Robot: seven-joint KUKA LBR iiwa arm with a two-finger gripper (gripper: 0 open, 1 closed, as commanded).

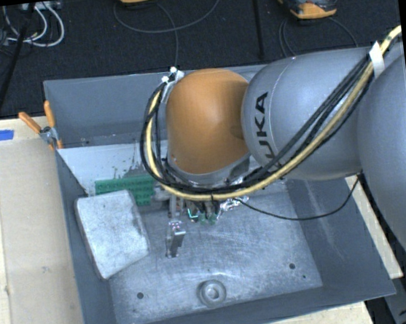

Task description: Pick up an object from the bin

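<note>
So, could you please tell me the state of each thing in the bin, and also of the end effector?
Grey block: leans tilted against the bin's left wall, turned askew, not gripped.
Green piece: lies behind the block, right end hidden under the arm's cables, not gripped.
End effector: low over bare floor, right of the block, apart from it.
</note>
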